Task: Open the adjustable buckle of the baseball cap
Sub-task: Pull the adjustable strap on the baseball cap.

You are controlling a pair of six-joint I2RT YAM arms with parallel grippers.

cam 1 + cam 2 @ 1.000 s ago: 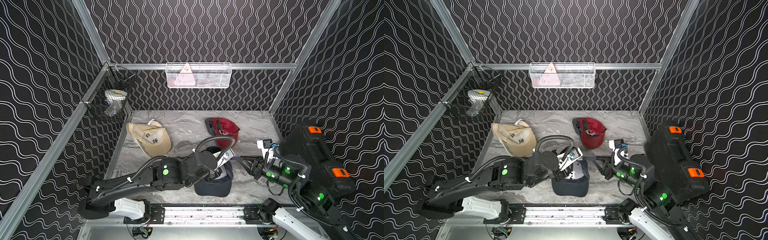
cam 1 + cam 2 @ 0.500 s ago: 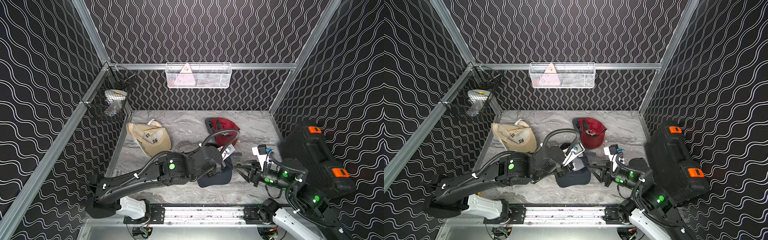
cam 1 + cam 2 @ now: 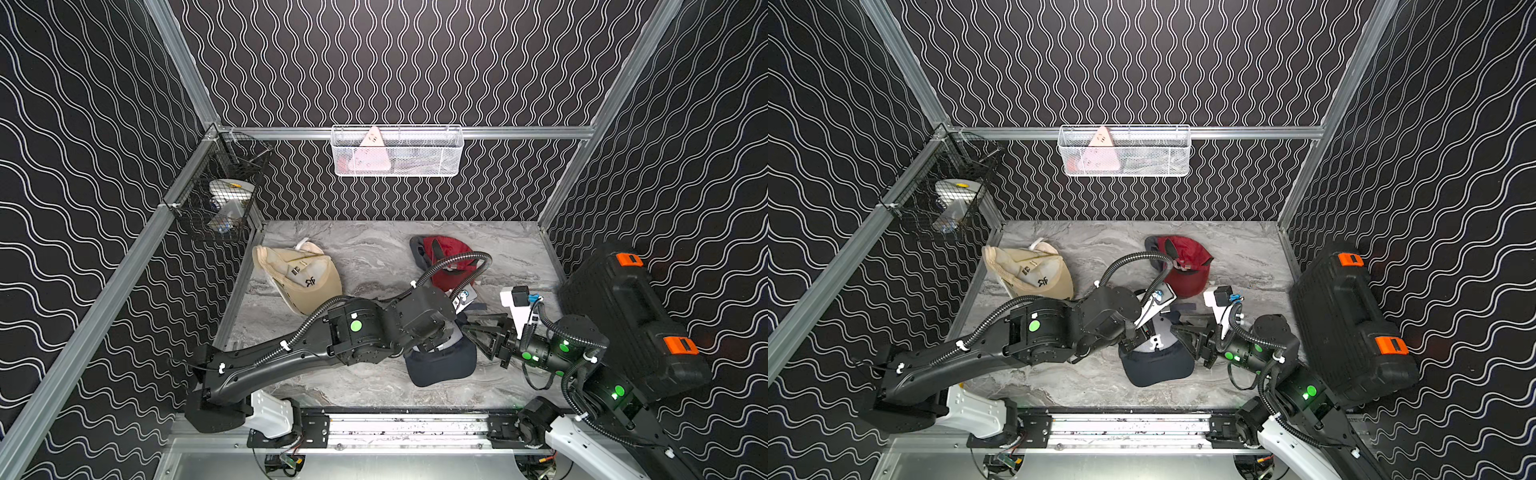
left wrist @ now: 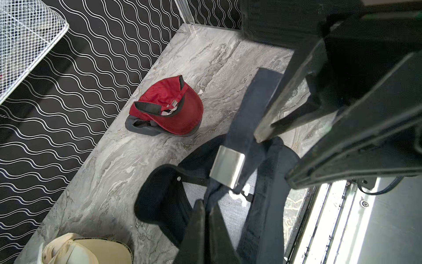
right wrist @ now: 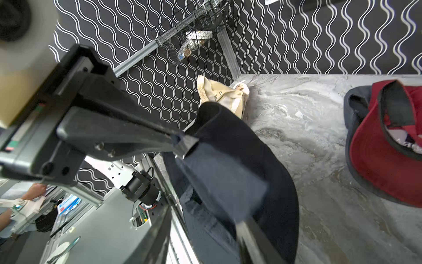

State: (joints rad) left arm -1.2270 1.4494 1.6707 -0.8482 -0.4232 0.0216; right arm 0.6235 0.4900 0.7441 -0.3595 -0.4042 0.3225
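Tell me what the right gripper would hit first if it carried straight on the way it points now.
Most likely the loose strap of the navy cap, which lies at the tip of one finger of the open right gripper. Beyond it is the cap's body, pinched by the left gripper. Depth is hard to judge.

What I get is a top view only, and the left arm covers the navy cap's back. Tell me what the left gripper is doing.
Observer: The left wrist view shows the left gripper shut on the navy cap at the rim of its back opening.
Operator: Find the buckle.
Observer: The silver buckle sits on the strap, just beyond that pinch.
Operator: Report the right gripper.
Observer: Right wrist view: the right gripper is open, the strap's tail at the tip of one finger.
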